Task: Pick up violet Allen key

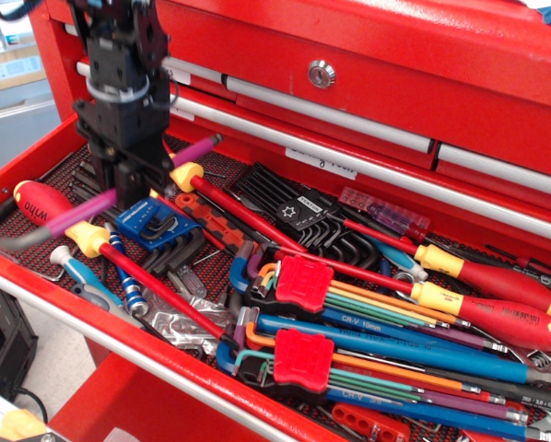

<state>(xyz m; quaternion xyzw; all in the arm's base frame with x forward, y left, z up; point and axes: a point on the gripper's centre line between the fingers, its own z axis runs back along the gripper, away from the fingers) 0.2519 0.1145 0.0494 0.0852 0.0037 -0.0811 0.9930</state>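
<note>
Here our black fingers [128, 184] are clenched around the middle of the violet Allen key [82, 210], which hangs tilted above the left end of the open red tool drawer [17, 147]. Its grey bent end points down-left and its violet tip sticks out up-right. Below lie a red-and-yellow screwdriver [50, 212] and a blue bit holder [156, 224]. We judge the lift under way; next we must rise straight, keeping the long shaft from swinging into the cabinet.
</note>
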